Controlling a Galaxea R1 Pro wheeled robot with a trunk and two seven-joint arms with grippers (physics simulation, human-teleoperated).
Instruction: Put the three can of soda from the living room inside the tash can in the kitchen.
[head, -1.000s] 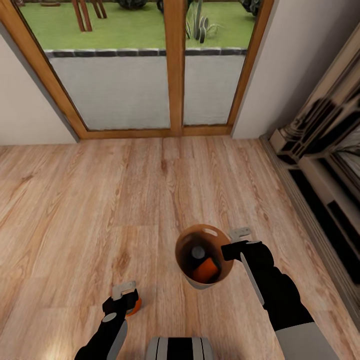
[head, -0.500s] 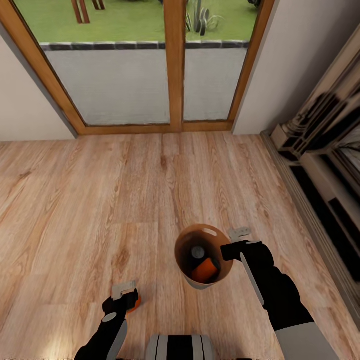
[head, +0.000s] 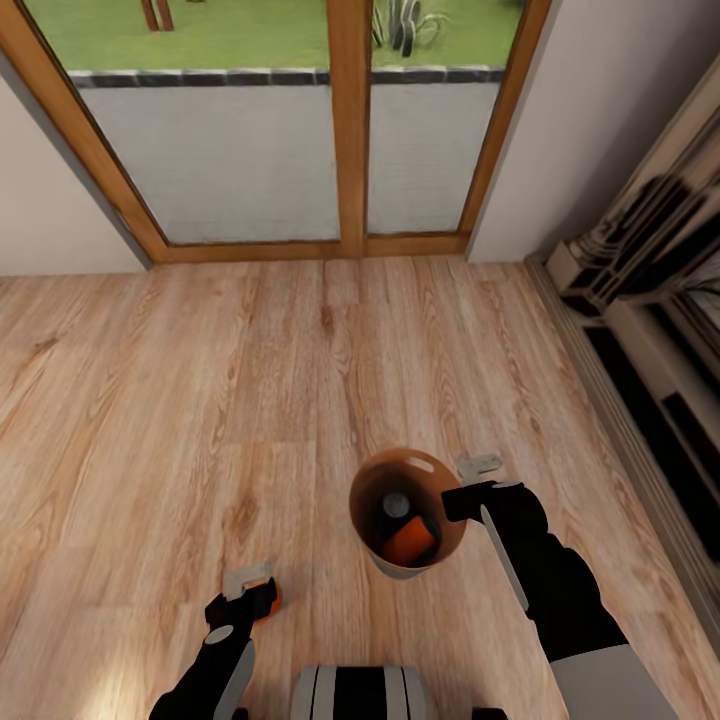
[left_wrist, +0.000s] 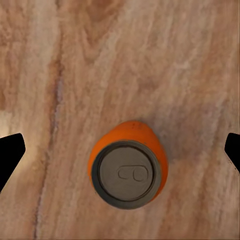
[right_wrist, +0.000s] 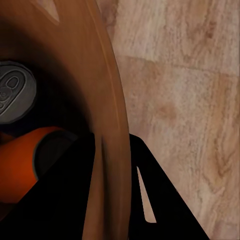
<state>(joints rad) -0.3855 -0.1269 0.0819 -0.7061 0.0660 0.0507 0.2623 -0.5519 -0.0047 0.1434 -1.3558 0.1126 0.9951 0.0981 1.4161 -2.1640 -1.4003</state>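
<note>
Well, bin: the tash can (head: 408, 515) hangs off the floor, its rim pinched by the right gripper (head: 470, 497) at three o'clock.
Done: two soda cans (head: 410, 540) lie inside.
Left: the third can (left_wrist: 128, 167) stands upright between the left gripper's (head: 250, 588) spread fingers, not yet held.
Place: living room; kitchen trip remains.

Bin (right_wrist: 107, 100): coppery-brown wall rises through the frame, rim clamped between two dark fingers (right_wrist: 150, 185) of the right gripper (right_wrist: 112, 165), one inside the wall, one outside. Inside the bin: one can (right_wrist: 15, 97) upright, grey top showing; a second can (right_wrist: 30, 162) lying tilted, orange side visible. Outside the bin: wood plank floor (right_wrist: 185, 85)
</note>
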